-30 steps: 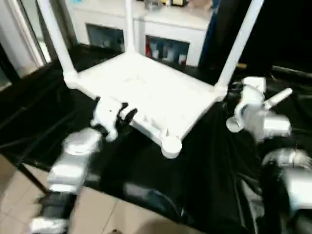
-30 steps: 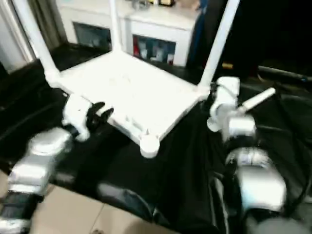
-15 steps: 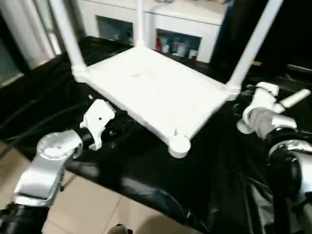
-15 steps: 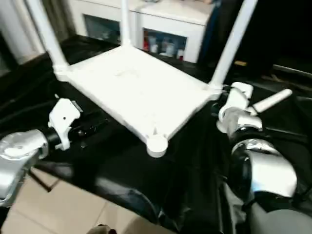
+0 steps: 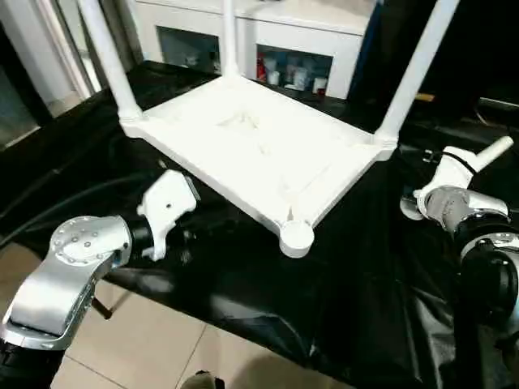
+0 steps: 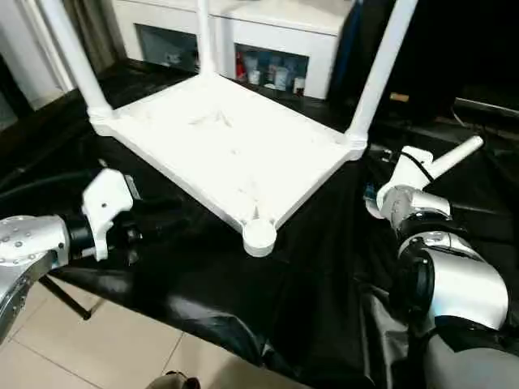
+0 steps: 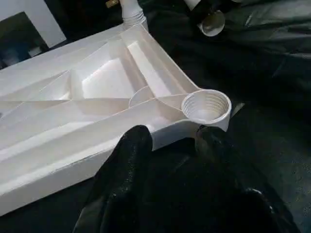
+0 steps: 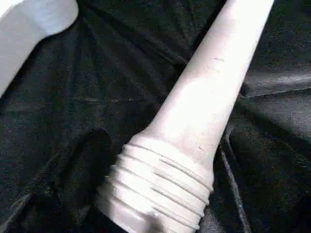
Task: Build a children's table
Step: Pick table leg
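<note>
Right now I have the tabletop [image 5: 259, 154] lying upside down on the black cloth [image 5: 324, 300], ribbed underside up. Three legs [image 5: 418, 69] stand screwed into its corners, and their upper ends are cut off by the frame edge. The near corner socket [image 5: 297, 236] is round, threaded inside and empty.

My left gripper [image 7: 170, 145] sits low beside the near edge of the top. From its wrist camera I see two black fingers [image 7: 129, 160] partly apart, their tips close to the rim by the socket; I cannot tell whether they touch it, and nothing sits between them.

The fourth leg [image 8: 204, 111] is at my right gripper [image 5: 442, 174], a smooth tapered white tube with a ridged threaded end. In the head view it sticks up and outward from the hand. The fingers themselves are hidden behind the wrist housing, so from the pictures I only judge the jaws spread wide around the tube and holding it.

Behind the cloth stands a white cabinet [image 5: 324, 32] with glass doors.
</note>
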